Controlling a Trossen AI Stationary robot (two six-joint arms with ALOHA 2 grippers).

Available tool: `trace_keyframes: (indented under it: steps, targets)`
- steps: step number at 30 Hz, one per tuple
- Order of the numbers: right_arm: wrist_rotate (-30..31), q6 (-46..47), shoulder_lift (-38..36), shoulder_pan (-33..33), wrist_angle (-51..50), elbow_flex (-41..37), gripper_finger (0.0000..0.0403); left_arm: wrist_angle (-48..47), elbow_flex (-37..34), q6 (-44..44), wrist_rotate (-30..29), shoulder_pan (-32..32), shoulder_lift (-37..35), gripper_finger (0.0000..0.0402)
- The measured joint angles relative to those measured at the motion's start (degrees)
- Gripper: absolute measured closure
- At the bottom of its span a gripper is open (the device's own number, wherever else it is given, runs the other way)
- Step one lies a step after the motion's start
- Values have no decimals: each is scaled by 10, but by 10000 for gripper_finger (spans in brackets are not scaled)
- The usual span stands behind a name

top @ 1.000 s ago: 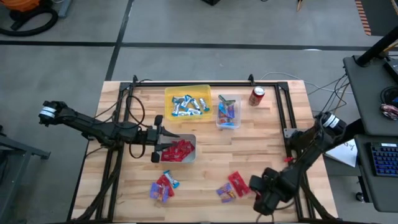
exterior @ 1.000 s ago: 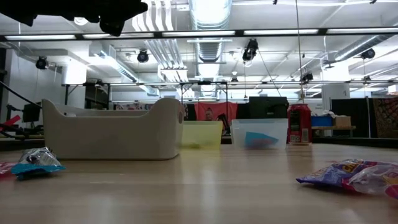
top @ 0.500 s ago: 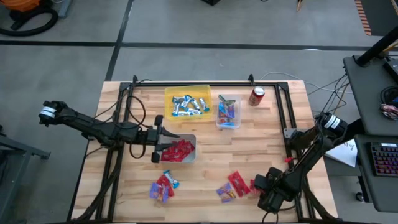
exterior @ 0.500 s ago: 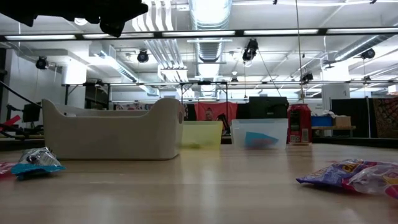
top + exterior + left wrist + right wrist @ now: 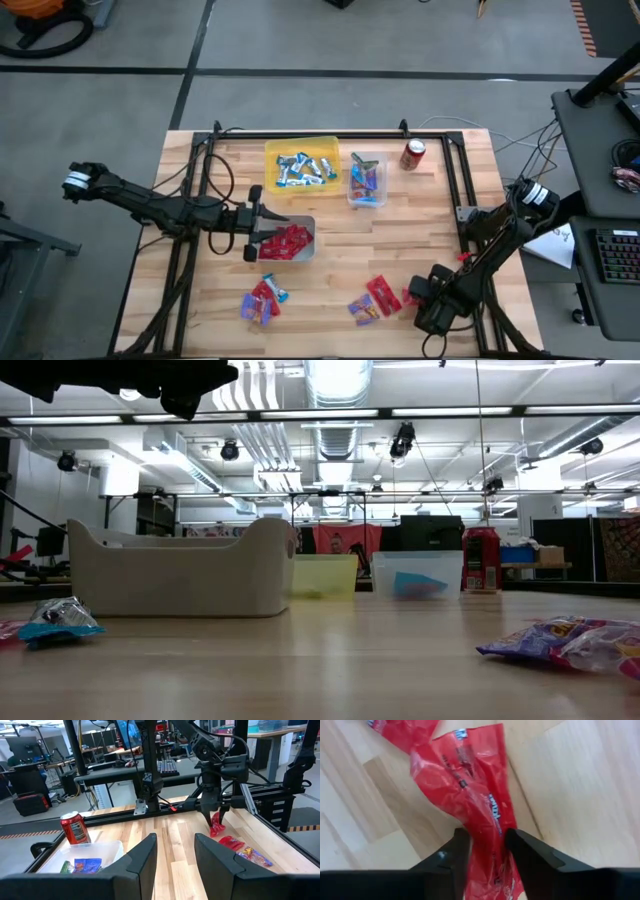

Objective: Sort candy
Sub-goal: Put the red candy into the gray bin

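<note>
My right gripper [image 5: 414, 297] stands near the table's near right corner, shut on a red candy packet [image 5: 470, 785]; the left wrist view shows it too [image 5: 215, 819]. Beside it lie a loose red packet [image 5: 382, 293] and a purple-blue one [image 5: 362, 307]. More loose candy [image 5: 262, 298] lies near the front left. My left gripper [image 5: 262, 232] hovers open at the left rim of the white bin [image 5: 308, 225], which holds red packets. The yellow bin [image 5: 300, 146] holds blue-and-silver bars, and the clear bin [image 5: 380, 160] holds blue and pink packets. My right gripper pinches the red packet between its two fingers [image 5: 454, 856], coming from above and pointing down. The fingers are on the packet's upper end [image 5: 215, 816]. The packet hangs below them with its lower end [image 5: 217, 832] at the table top; whether it is clear, I cannot tell.
A red soda can [image 5: 413, 153] stands at the far right, next to the clear bin. A black frame rail [image 5: 330, 133] runs around the table top. Bare wood lies between the bins and the loose candy [image 5: 390, 235]. In the low view the white bin [image 5: 180, 570] stands left of centre.
My right gripper has shifted a little toward the table's right and far edges. A red packet, hidden a second ago, now shows at its fingertips, apart from the loose red packet beside it. My left arm has kept still.
</note>
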Motion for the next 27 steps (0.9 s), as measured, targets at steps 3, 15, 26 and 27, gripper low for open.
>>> trace_keyframes:
  steps: [3, 15, 26, 27]
  targets:
    - [0, 0, 1, 0, -3, 2, 299, 0, 0, 0, 0, 0, 0, 286]
    - [12, 2, -12, 0, -3, 31, 385, 0, 0, -2, 0, 0, 0, 286]
    - [197, -74, -71, -54, 21, 81, 381, 2, 0, -22, 1, 0, 0, 286]
    - [212, -98, -75, -64, 32, 85, 381, 3, 0, -26, 1, 0, 0, 286]
